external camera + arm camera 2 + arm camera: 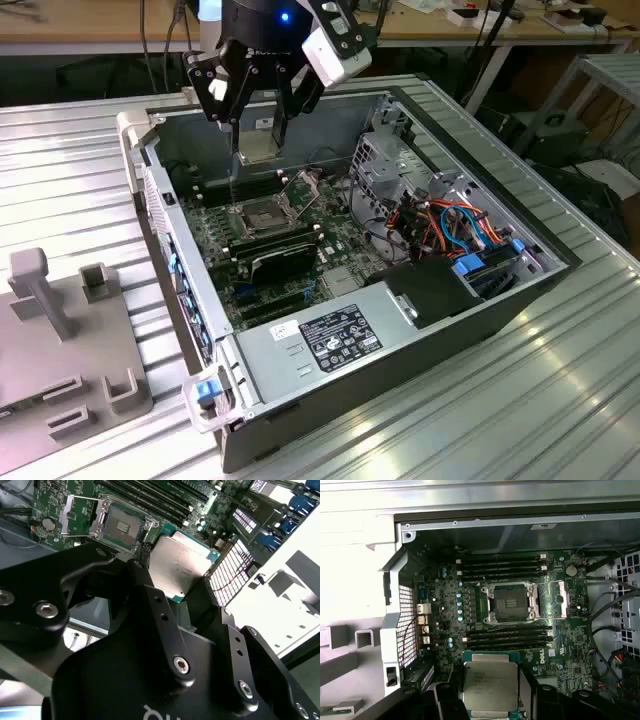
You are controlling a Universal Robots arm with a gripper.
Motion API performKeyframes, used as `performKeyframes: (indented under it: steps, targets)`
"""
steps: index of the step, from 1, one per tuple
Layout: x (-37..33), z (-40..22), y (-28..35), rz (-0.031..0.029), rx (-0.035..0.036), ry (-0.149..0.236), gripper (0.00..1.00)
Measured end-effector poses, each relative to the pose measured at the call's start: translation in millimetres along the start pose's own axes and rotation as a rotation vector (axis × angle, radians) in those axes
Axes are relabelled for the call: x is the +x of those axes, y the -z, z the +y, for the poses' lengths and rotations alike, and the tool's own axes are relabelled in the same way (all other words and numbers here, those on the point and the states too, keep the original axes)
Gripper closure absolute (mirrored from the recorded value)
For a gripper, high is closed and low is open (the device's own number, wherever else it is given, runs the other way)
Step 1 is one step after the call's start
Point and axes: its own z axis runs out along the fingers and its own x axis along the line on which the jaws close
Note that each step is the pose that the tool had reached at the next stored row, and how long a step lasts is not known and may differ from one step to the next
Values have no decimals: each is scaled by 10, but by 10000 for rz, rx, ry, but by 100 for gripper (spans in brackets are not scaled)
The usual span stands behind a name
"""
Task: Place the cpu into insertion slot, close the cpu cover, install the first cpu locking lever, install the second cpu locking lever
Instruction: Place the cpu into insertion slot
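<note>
Cpu (490, 680) is pinched edge-to-edge btwn the two black fingers (444, 702) of our gripper (490, 699), metal top facing both wrist cams. We hover over the open pc case (400, 390). The socket (510, 602) lies bare on the green board (445, 615) beyond the fingertips, well apart from the cpu. The cover (555, 600) is flipped open beside the socket.

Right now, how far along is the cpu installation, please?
Nothing is installed yet. The gripper holds the cpu above the board. The insertion slot is empty and the cpu cover stands open. All four steps are left.
</note>
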Motion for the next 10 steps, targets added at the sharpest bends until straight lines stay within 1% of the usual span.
performKeyframes:
  steps: [10]
  targets:
    - [0, 0, 0, 0, 0, 0, 46]
